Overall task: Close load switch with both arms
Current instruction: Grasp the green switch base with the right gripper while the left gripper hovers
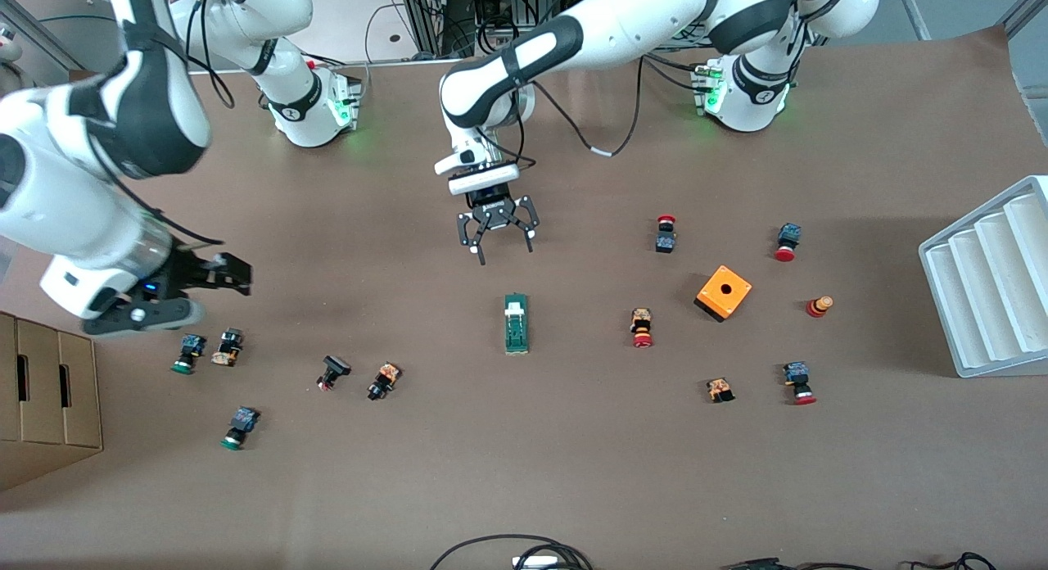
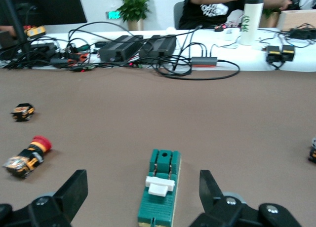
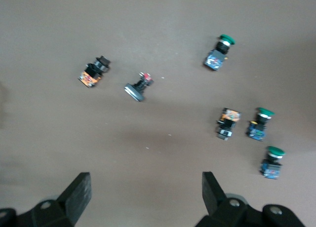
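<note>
Fingers apart, left tool (image 1: 497,244) hangs over the load switch (image 1: 516,324) — right tool (image 1: 214,277), likewise spread, over buttons (image 1: 227,346).

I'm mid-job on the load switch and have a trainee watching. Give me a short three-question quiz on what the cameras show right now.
1. True or false: the left end effector is already clamped on the load switch.
2. Which lies nearer the front camera: the load switch or the orange box?
3. Multiple choice: the right end effector hangs over
A) the white ribbed tray
B) the table near the green-capped push buttons
C) the orange box

Key
1. False: it hovers open, clear of the switch, with nothing between its fingers.
2. The load switch.
3. B; it is open too.
</note>
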Robot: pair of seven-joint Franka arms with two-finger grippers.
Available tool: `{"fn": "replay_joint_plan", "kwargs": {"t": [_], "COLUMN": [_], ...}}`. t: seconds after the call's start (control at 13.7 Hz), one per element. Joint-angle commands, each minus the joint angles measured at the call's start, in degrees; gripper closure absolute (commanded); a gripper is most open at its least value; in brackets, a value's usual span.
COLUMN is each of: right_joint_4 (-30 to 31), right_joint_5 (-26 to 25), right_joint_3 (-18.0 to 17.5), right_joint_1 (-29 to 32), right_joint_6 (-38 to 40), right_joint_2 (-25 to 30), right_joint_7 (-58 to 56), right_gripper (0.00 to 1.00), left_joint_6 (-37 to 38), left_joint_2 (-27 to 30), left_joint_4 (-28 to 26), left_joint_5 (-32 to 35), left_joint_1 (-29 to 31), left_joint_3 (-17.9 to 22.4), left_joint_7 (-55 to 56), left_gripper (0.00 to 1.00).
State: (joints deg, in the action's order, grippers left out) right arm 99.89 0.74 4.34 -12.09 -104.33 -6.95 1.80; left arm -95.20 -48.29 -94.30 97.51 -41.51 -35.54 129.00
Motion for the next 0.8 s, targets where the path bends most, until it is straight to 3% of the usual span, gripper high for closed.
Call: {"fn": "replay_joint_plan", "kwargs": {"t": [0.0,0.44,0.73], "right_joint_4": [-5.5,-5.94,-5.76], "right_joint_5": [5.22,13.13,16.92], "right_joint_3": [0.4,0.67,0.76], "right_joint_1": [-0.91,-9.42,-14.35], "right_joint_6": [1.06,-7.37,-12.2], "right_joint_2": [-5.79,-9.92,-11.59], "right_joint_7": [7.83,34.26,54.22], "right_gripper": [0.0,0.0,0.0], "left_joint_6": [-0.17,0.71,0.71], "left_joint_2": [-3.64,-9.36,-12.17], "left_joint_4": [1.31,1.31,1.66], "left_joint_5": [6.61,16.38,17.71], "left_joint_1": [0.2,1.26,1.87], "left_joint_3": [-0.06,0.47,0.74], "left_joint_7": [3.09,7.41,7.85], "left_gripper": [0.0,0.0,0.0]}}
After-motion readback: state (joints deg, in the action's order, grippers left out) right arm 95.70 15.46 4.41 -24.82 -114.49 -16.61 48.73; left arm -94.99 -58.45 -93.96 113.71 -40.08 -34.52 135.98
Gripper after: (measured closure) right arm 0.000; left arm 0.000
